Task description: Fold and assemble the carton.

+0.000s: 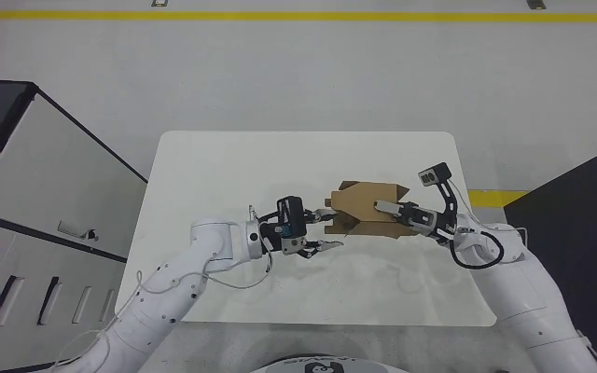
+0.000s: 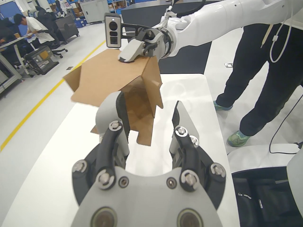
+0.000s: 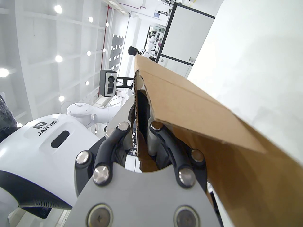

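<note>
Brown carton [image 1: 368, 207], partly opened, flaps splayed, above table

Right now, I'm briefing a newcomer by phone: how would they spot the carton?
Find the white table. Right of its middle, between the two arms, is the carton, half-opened brown cardboard with loose flaps. It is the only brown thing there, clamped in the right pincer.

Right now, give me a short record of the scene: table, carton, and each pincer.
table: white, rounded corners
carton: brown cardboard, partly opened, end flaps loose, over the table's right half
left pincer: open, empty, facing the carton's open end
right pincer: shut on a carton wall
</note>
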